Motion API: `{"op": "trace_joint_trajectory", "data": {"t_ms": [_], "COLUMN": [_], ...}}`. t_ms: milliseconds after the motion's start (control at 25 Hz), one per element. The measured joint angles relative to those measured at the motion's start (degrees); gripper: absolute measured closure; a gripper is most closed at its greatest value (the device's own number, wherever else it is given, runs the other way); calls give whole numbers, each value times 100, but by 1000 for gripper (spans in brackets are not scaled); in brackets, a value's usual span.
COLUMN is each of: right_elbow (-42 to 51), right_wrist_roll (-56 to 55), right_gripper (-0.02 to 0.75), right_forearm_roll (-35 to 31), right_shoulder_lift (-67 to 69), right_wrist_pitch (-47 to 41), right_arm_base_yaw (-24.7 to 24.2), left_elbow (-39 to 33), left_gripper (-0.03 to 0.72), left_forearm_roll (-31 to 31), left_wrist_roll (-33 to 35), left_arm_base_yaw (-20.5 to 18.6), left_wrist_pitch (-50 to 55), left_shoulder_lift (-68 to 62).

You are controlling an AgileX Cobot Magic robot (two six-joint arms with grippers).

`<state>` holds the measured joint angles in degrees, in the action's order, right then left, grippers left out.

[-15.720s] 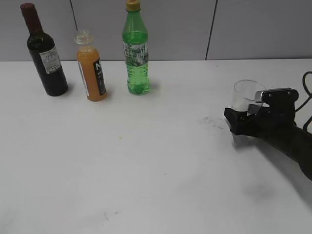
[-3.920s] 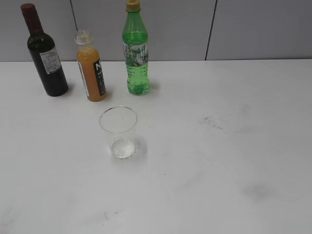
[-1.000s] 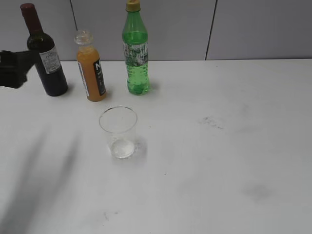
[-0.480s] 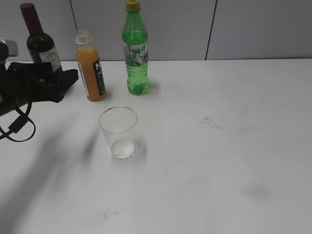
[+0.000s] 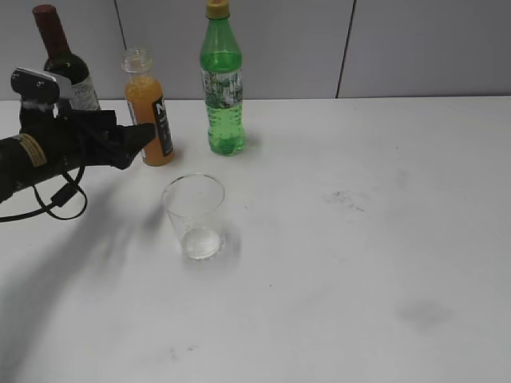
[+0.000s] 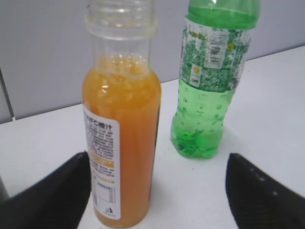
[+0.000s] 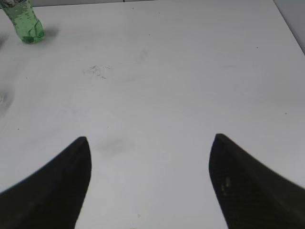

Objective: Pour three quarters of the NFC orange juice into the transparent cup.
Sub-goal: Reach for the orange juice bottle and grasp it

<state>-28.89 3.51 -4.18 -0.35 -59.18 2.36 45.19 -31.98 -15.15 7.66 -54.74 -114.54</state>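
Juice: small clear plastic bottle of orange juice point(image 5: 148, 112) stands upright, uncapped neck up, back left of white tabletop point(image 5: 335, 255).
Cup: clear tumbler point(image 5: 194, 215) in front, mouth up.
Left pincer point(image 6: 157, 191): wide, flanking the bottle, apparently not touching.
Right pincer point(image 7: 150, 179): wide, empty; exterior view omits it.

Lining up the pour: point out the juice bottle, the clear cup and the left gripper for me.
NFC orange juice point(image 6: 121, 143), left wrist view, on the orange-filled body.
transparent cup point(image 5: 194, 214), exterior view, on its clear side wall.
left gripper point(image 5: 132, 137), exterior view, between the open jaws' tips.
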Motion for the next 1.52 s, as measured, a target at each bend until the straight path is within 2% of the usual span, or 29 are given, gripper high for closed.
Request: {"op": "trace_joint_trajectory", "data": {"t_ms": [640, 1240, 1520], "right_elbow": [0, 0, 0], "right_wrist_roll": [0, 0, 0], "right_gripper": [147, 147, 147], "right_forearm_roll": [0, 0, 0], "right_shoulder_lift": [0, 0, 0], "right_wrist_pitch": [0, 0, 0], "right_arm_base_yaw": [0, 0, 0], "left_elbow": [1393, 2066, 2128], "left_gripper": [-4, 4, 22], "left_forearm_roll": [154, 191, 195], "left_wrist_roll": [-11, -185, -185], "left_arm_base_yaw": [10, 154, 159], "left_wrist_pitch": [119, 128, 194], "left_shoulder_lift": [-1130, -1687, -1700]}}
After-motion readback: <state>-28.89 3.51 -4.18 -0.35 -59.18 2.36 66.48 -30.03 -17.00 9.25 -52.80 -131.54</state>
